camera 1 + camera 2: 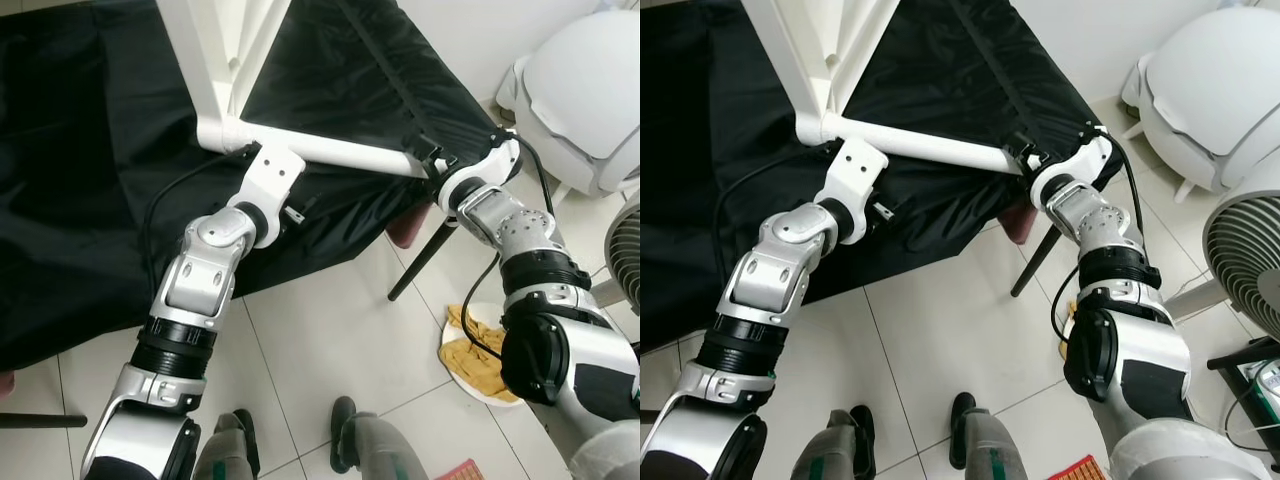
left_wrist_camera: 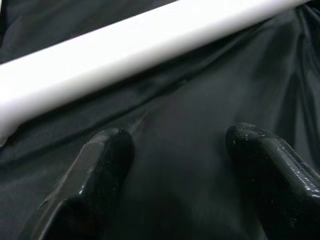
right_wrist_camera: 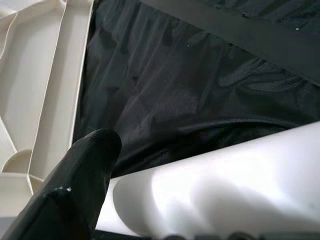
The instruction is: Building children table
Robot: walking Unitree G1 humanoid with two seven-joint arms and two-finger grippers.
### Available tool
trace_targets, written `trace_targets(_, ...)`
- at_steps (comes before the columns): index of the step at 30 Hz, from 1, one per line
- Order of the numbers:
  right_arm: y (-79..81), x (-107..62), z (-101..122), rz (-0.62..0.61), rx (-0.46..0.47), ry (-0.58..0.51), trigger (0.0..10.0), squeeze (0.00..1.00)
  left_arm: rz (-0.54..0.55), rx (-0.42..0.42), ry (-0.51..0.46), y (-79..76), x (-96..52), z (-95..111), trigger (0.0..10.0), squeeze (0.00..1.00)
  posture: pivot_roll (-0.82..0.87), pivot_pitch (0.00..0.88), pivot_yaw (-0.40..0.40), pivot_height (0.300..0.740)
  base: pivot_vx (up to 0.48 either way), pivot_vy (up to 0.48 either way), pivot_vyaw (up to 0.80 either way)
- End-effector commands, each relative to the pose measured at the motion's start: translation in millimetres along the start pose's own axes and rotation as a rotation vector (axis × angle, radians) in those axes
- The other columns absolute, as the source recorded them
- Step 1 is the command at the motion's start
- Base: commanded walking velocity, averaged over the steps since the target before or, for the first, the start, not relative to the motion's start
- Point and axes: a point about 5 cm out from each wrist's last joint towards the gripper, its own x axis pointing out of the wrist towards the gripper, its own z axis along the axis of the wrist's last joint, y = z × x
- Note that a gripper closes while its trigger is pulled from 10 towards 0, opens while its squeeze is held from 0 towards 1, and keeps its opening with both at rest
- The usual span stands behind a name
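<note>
Nearby, black cloth [image 1: 90, 150] underlies the white leg [image 1: 330, 150]; left hand [image 2: 175, 150] spread, right hand's [image 3: 75, 190] state unclear.

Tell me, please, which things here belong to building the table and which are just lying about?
For the job:
- white table leg, lying on the black cloth
- white table underside
- left gripper, fingers open beside the leg
- right gripper, at the leg's other end

Lying about:
- plate with a yellow rag
- fan

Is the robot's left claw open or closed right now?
Open. The left end effector has its two black fingers spread apart over the black cloth, just short of the white tube.
</note>
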Motion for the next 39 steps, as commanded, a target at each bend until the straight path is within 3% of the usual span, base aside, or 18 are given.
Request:
trace_targets(1, -1.5, 3.0, -3, -0.017, 0.018, -0.008, 10.0, 0.00, 0.168, -0.006, 0.017, 6.0, -3.2, -4, 10.0, 0.00, 0.04, 0.278, -0.015, 0.740, 0.000, 0.000, 0.00)
trace_targets(3, 8.5, 8.1, -4, 0.016, 0.032, -0.029, 10.0, 0.00, 0.172, -0.008, 0.018, 5.9, -3.7, -5, 10.0, 0.00, 0.04, 0.278, -0.015, 0.740, 0.000, 0.000, 0.00)
trace_targets(7, 9.6, 10.3, -3, -0.029, -0.004, -0.059, 10.0, 0.00, 0.174, -0.007, 0.019, 4.6, -4.3, -4, 10.0, 0.00, 0.06, 0.278, -0.022, 0.740, 0.000, 0.000, 0.00)
trace_targets(11, -5.0, 0.1, 9, -0.258, -0.135, -0.319, 10.0, 0.00, 0.185, -0.008, 0.029, 3.9, -8.3, -7, 10.0, 0.00, 0.06, 0.279, -0.026, 0.740, 0.000, 0.000, 0.00)
trace_targets(14, -6.1, -2.1, 10, -0.269, -0.139, -0.358, 10.0, 0.00, 0.189, -0.012, 0.032, 4.0, -9.1, -8, 10.0, 0.00, 0.06, 0.279, -0.022, 0.740, 0.000, 0.000, 0.00)
trace_targets(16, -13.8, -6.2, 8, -0.363, -0.167, -0.398, 10.0, 0.00, 0.197, -0.022, 0.036, 4.3, -10.1, -9, 10.0, 0.00, 0.06, 0.278, -0.019, 0.740, 0.000, 0.000, 0.00)
trace_targets(18, -15.3, -9.1, 10, -0.417, -0.222, -0.442, 10.0, 0.00, 0.199, -0.024, 0.037, 4.5, -10.3, -9, 10.0, 0.00, 0.06, 0.278, -0.019, 0.740, 0.000, 0.000, 0.00)
trace_targets(20, -16.1, -13.4, 15, -0.519, -0.338, -0.513, 10.0, 0.00, 0.201, -0.024, 0.037, 5.1, -11.0, -9, 10.0, 0.00, 0.07, 0.277, -0.020, 0.740, 0.000, 0.000, 0.00)
trace_targets(25, -22.5, -23.3, 23, -0.609, -0.345, -0.643, 10.0, 0.00, 0.207, -0.021, 0.044, 5.1, -13.9, -10, 10.0, 0.00, 0.08, 0.276, -0.021, 0.740, 0.000, 0.000, 0.00)
trace_targets(34, -8.6, -23.2, 35, -0.574, -0.421, -0.719, 10.0, 0.00, 0.218, -0.020, 0.051, 6.1, -15.3, -12, 10.0, 0.00, 0.08, 0.267, -0.020, 0.740, 0.000, 0.000, 0.00)
trace_targets(36, 7.7, -11.2, 37, -0.454, -0.427, -0.655, 10.0, 0.00, 0.218, -0.024, 0.049, 5.2, -14.7, -11, 10.0, 0.00, 0.08, 0.266, -0.018, 0.740, 0.000, 0.000, 0.00)
trace_targets(37, 7.7, -11.2, 37, -0.454, -0.427, -0.655, 10.0, 0.00, 0.218, -0.024, 0.049, 5.2, -14.7, -11, 10.0, 0.00, 0.08, 0.266, -0.018, 0.740, 0.000, 0.000, 0.00)
trace_targets(39, 27.1, 3.2, 29, -0.346, -0.519, -0.535, 10.0, 0.00, 0.214, -0.023, 0.048, 3.3, -14.1, -11, 10.0, 0.00, 0.07, 0.266, -0.017, 0.740, 0.000, 0.000, 0.00)
